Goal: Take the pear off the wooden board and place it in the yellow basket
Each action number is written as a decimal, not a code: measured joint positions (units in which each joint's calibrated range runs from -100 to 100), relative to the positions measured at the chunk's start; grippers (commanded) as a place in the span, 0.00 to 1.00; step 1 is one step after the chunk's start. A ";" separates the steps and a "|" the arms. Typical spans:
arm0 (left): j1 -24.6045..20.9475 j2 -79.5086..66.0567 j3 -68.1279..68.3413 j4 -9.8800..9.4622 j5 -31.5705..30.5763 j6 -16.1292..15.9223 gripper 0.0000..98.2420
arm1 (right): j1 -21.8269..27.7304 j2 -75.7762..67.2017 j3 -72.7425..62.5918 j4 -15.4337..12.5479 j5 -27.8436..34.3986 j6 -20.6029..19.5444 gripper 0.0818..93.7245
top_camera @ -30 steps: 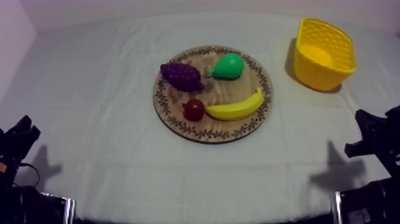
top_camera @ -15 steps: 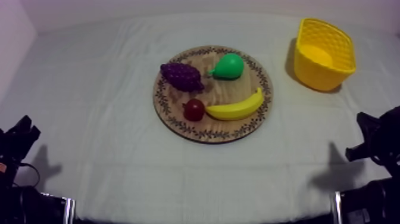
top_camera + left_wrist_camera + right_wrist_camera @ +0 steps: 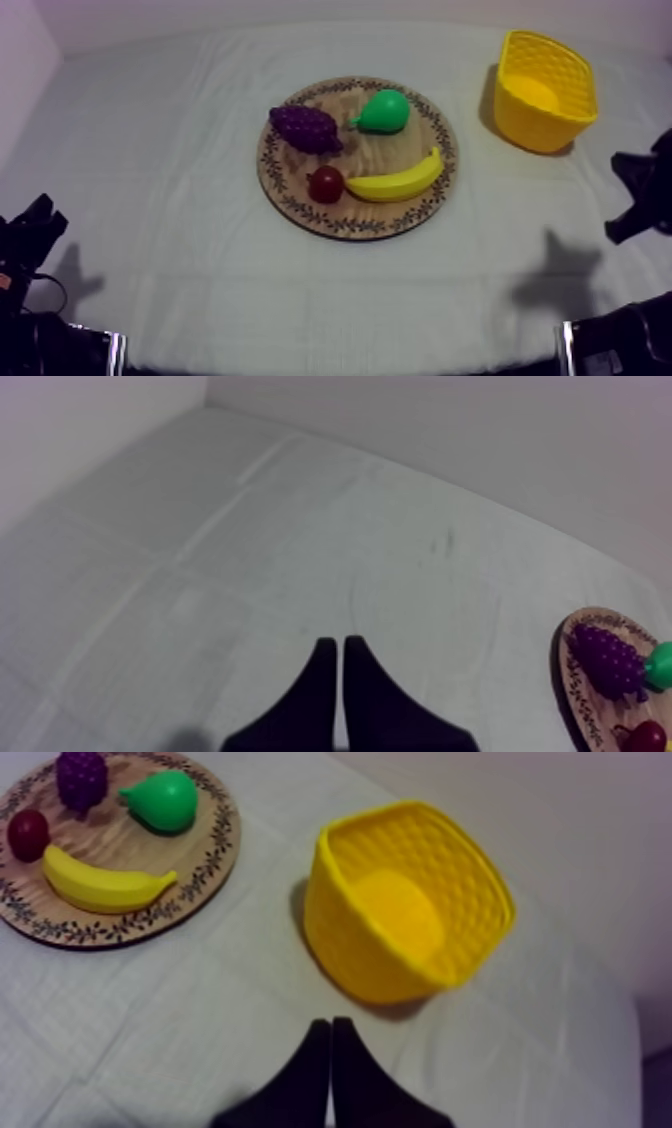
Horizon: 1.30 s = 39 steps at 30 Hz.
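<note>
The pear [image 3: 383, 112] lies on its side on the wooden board [image 3: 287, 200], close to the board's far edge. Its long way runs from the left to the right of the table. The thin stem end points at the grapes [image 3: 305, 127] and the fat end points toward the yellow basket [image 3: 530, 128]. The banana [image 3: 400, 182] and the small red fruit [image 3: 326, 184] sit nearer the board's front edge. The basket stands by the table's far right corner with no fruit in it. The right arm [image 3: 645, 195] has just gone up along the table's right edge, away from the near corner. I think it is starting its trip to the pear, so the job has only begun. The right gripper [image 3: 330, 1027] has its two fingers pressed together and holds nothing. The left gripper [image 3: 335, 646] is pressed together too, with nothing in it, and has not moved.
</note>
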 measured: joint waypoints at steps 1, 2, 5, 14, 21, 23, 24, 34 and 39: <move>0.00 0.00 0.00 0.00 0.00 0.00 0.00 | -0.64 2.65 -3.36 0.42 1.08 0.77 0.03; 0.00 0.00 0.00 0.00 0.00 0.00 0.00 | -1.31 5.35 -6.77 0.78 2.03 1.46 0.04; 0.00 0.00 0.00 0.00 0.00 -0.02 0.00 | -3.06 13.16 -16.38 1.94 3.41 3.69 0.06; 0.00 0.00 0.00 0.00 0.00 -0.02 0.00 | -6.51 38.21 -42.18 0.00 4.85 12.25 0.07; 0.00 0.00 0.00 0.00 0.00 -0.02 0.00 | -8.72 57.00 -59.09 -1.42 11.22 17.78 0.08; 0.00 0.00 0.00 0.00 0.00 -0.02 0.00 | -9.47 61.52 -63.12 -1.54 13.44 18.89 0.08; 0.00 0.00 0.00 0.00 0.00 -0.02 0.00 | -9.92 63.91 -65.27 -1.54 14.43 19.38 0.09; 0.00 0.00 0.00 0.00 0.00 -0.02 0.00 | -14.68 81.07 -74.19 -1.34 19.36 20.22 0.13; 0.00 0.00 0.00 0.00 0.00 0.00 0.00 | -15.13 84.15 -72.06 -1.36 15.49 20.07 0.56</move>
